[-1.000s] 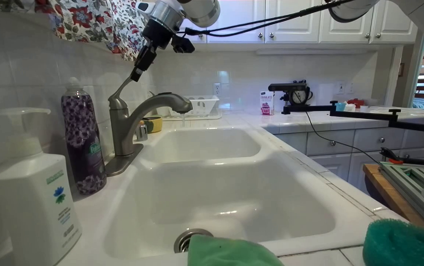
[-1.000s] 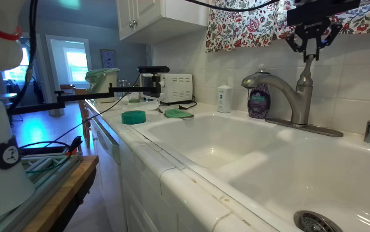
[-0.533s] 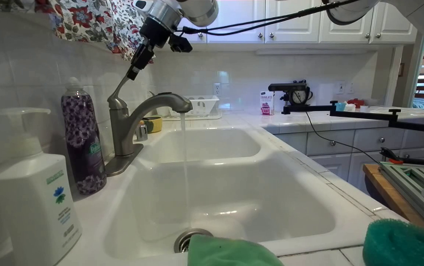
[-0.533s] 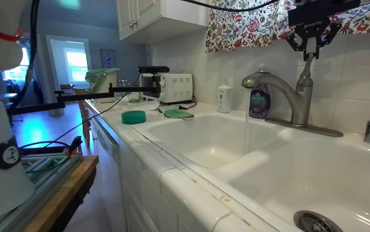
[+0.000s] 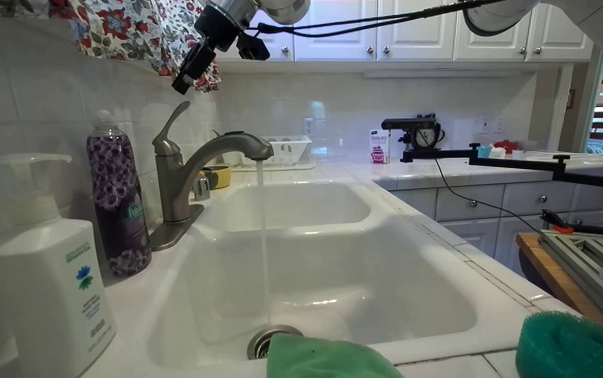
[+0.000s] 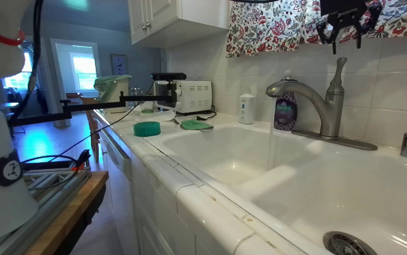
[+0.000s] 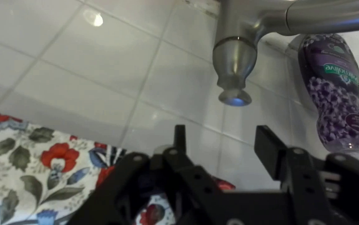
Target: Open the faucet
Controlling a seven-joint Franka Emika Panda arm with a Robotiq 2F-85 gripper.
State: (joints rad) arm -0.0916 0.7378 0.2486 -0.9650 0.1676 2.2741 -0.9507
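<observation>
The brushed grey faucet (image 5: 174, 184) stands behind the sink; it shows in both exterior views (image 6: 332, 115) and in the wrist view (image 7: 235, 59). Its lever handle (image 5: 171, 125) points up and leans slightly forward. A thin stream of water (image 5: 264, 247) runs from the spout into the near basin; the stream also shows in an exterior view (image 6: 271, 148). My gripper (image 6: 346, 49) is open and empty just above the lever's tip, apart from it. In the wrist view the gripper (image 7: 219, 128) has a wide gap between its fingers, with wall tiles behind.
A purple-patterned bottle (image 5: 120, 199) and a white pump dispenser (image 5: 49, 283) stand beside the faucet along the wall. A floral curtain (image 6: 277, 24) hangs close behind the gripper. A green cloth (image 5: 327, 359) and a green sponge (image 5: 574, 344) lie at the sink's edge.
Water dripped one second ago and now runs as a steady stream. The lever moved slightly back toward the wall. The gripper was around the lever's tip, then opened wider and rose off it.
</observation>
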